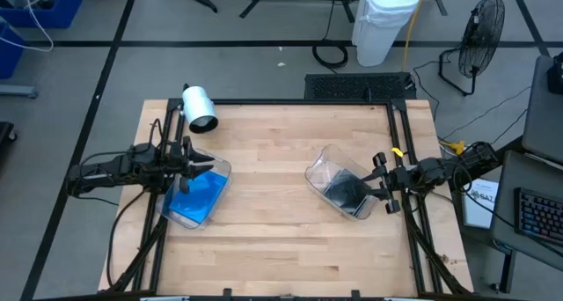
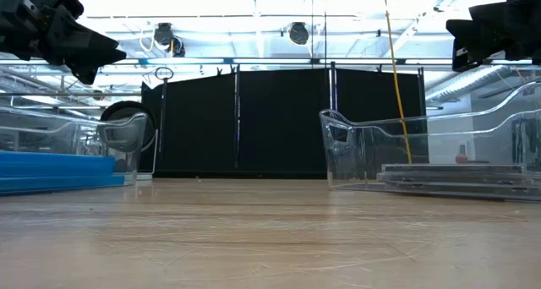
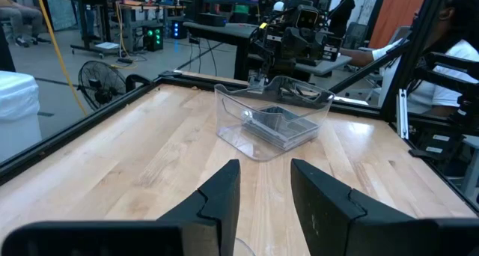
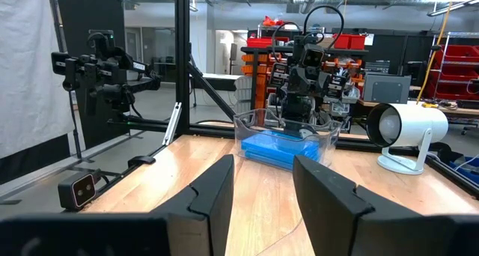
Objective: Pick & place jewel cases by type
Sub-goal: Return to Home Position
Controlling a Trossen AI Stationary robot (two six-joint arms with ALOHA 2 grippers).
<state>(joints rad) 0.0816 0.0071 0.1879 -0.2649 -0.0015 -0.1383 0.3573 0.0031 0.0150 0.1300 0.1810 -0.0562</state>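
Bright blue jewel cases point(image 1: 198, 195) lie stacked flat in a clear tub point(image 1: 195, 217) at the table's left; they also show in the right wrist view point(image 4: 278, 149) and low view point(image 2: 51, 171). Dark grey jewel cases point(image 1: 345, 190) lie stacked in a second clear tub point(image 1: 318, 172) at the right, seen too as cases point(image 3: 278, 123) and cases point(image 2: 456, 177). My left gripper point(image 1: 207, 167) hovers open above the blue tub's far rim. My right gripper point(image 1: 376, 187) hovers open over the grey tub's right end. Neither holds anything.
A white spotlight-like lamp point(image 1: 200, 106) stands near the table's far left corner. A small yellow piece point(image 1: 398, 151) lies by the right rail. Bare wooden tabletop point(image 1: 273, 222) stretches between the two tubs and along the near edge. A black frame point(image 1: 290, 101) borders the table.
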